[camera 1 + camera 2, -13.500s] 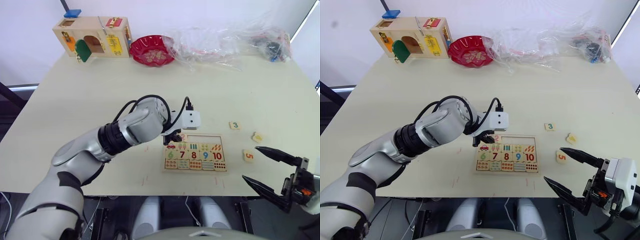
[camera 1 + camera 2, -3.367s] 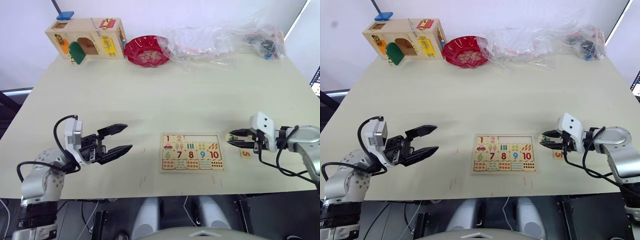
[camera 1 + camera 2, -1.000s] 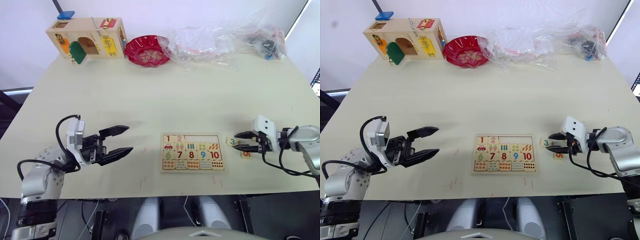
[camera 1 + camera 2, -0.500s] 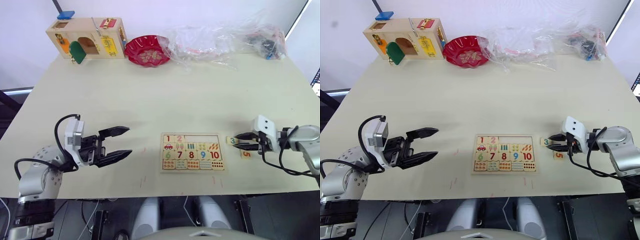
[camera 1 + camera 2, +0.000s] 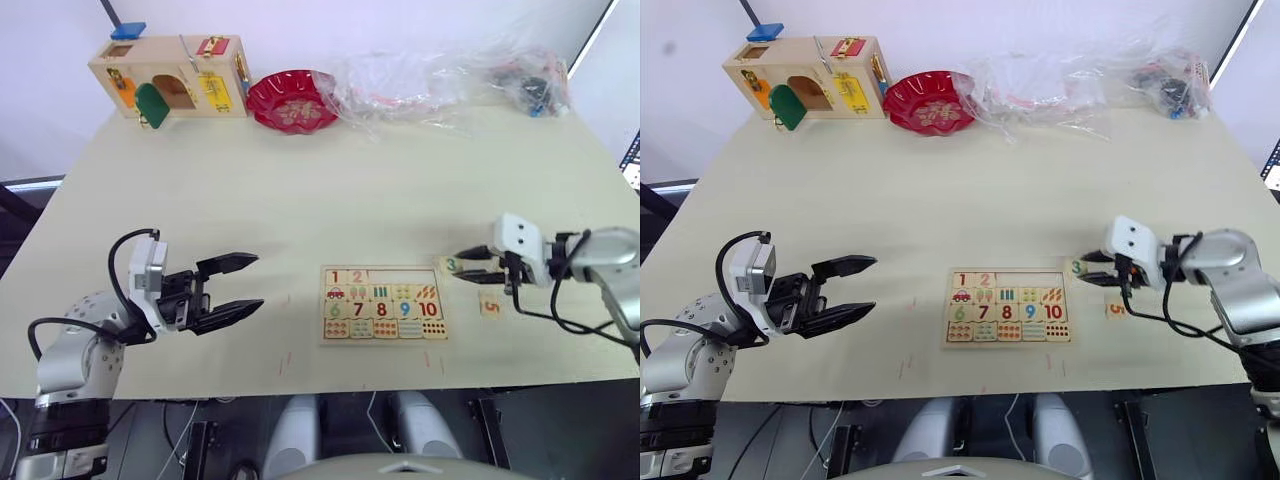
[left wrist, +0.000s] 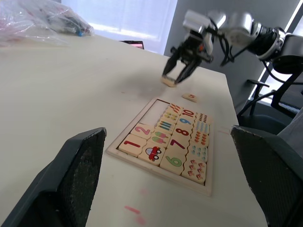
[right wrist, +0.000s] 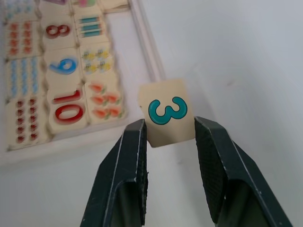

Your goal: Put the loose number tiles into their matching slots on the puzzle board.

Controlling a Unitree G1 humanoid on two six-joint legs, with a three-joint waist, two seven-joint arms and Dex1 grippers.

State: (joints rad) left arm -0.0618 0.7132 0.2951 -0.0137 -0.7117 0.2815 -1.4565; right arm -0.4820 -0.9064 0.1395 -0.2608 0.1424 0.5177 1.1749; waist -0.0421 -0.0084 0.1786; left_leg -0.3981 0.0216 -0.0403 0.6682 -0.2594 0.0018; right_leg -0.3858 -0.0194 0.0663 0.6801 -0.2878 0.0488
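Item: small square pale-wood tile bearing a teal digit 3 [image 7: 166, 112]. It was held between the two black fingers of the right gripper [image 7: 168, 137], which were closed on two opposite side edges, so that the printed face was left uncovered. It was carried just beside the right-hand edge of the flat rectangular pale-wood puzzle board [image 5: 384, 303], at about 2 o'clock from the board's centre, apparently lifted clear of the table. The grip by the edges was judged to suit lowering the tile flat into a recess.

Orientation: the tile being square, no long axis was found. In the right wrist view the digit lay on its side, its top pointing to the picture's right.

Slots: the recessed strip along the board's top row [image 5: 405, 276] was seen empty to the right of the seated red 1 and orange 2; the third place was judged the tile's destination.

Other loose piece: a pale-wood tile with an orange 5 [image 5: 490, 305], lying flat on the cream table [image 5: 300, 190] at 3 o'clock from the board.

Left gripper [image 5: 240, 285]: held wide open and empty, well apart at the board's 9 o'clock.
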